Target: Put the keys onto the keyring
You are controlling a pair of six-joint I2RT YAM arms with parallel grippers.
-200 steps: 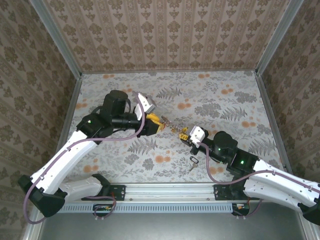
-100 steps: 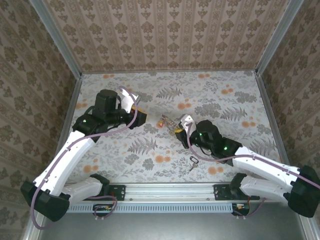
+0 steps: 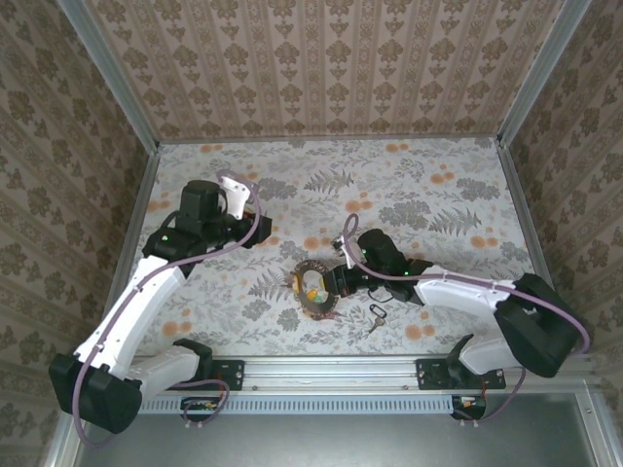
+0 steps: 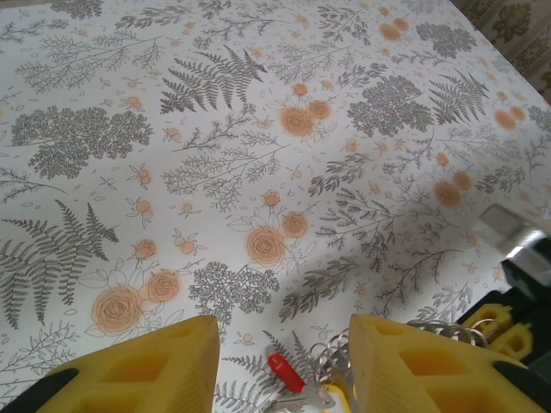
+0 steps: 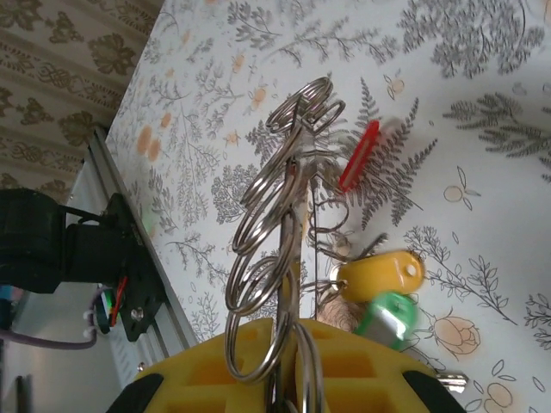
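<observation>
Tablecloth [image 3: 438,195], floral, orange and grey, covers the whole table; patterned walls [image 3: 321,68] stand on three sides and a metal rail [image 3: 331,370] runs along the near edge. Left arm [image 3: 136,302] is bent over the left half, right arm [image 3: 467,292] stretches low across the near middle. Left gripper [image 4: 282,331]: yellow fingers [image 4: 146,370] spread, red tag and part of the ring seen beyond, between them, nothing gripped; it stands apart from the ring. Right gripper [image 5: 288,331]: yellow pads pressed together on the keyring [image 5: 293,198], near the table's near centre. The keyring is a stiff round hoop with small wire loops around it; in the right wrist view its long axis runs straight out from the jaws, and from above it shows as a round loop [image 3: 317,309] on the side toward the left arm. Its foot is hidden between the pads, and contact with the cloth cannot be judged. Keys [image 3: 311,285] hang on it in a bunch: red tag [image 5: 357,155], yellow tag [image 5: 379,275], green tag [image 5: 387,318]; their metal blades are hard to make out. The left wrist view cuts ring and red tag off at its lower edge. A loose key [image 3: 375,318], dark-tagged, lies on the cloth just beside the right arm.
</observation>
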